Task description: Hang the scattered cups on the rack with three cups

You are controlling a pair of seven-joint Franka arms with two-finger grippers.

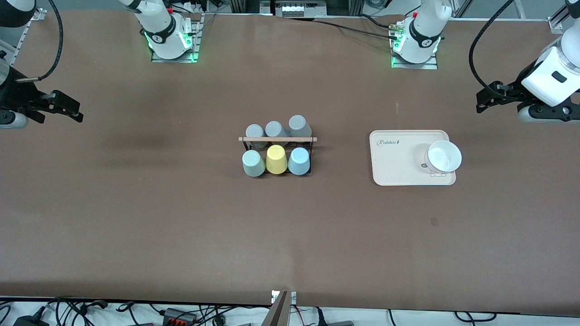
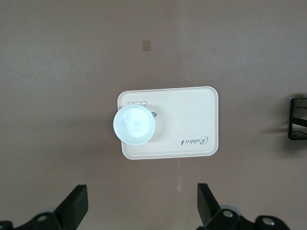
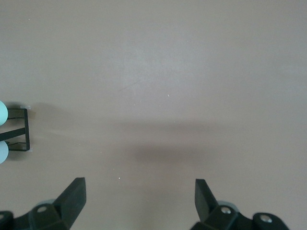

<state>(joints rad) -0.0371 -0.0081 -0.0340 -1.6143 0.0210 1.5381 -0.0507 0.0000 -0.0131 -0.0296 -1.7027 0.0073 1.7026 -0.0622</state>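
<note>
Jaws on both grippers stand wide and empty: left gripper [image 1: 484, 100] over the desk's left-arm end, right gripper [image 1: 72, 111] over the other end. Both wait. Mint cup [image 1: 253, 163] and blue cup [image 1: 299, 160] sit on the rack [image 1: 277, 139] at mid-desk, seemingly hung already; neither arm is clearly nearer.

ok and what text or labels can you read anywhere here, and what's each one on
"Rabbit", in dark script, on the cream tray, in the corner toward the rack; the last letters are hard to make out.
A small dark printed mark on the tray beside the white cup: too small to read.
The round marks on the two arm bases: too small to read.
No text on the rack's cups.
</note>
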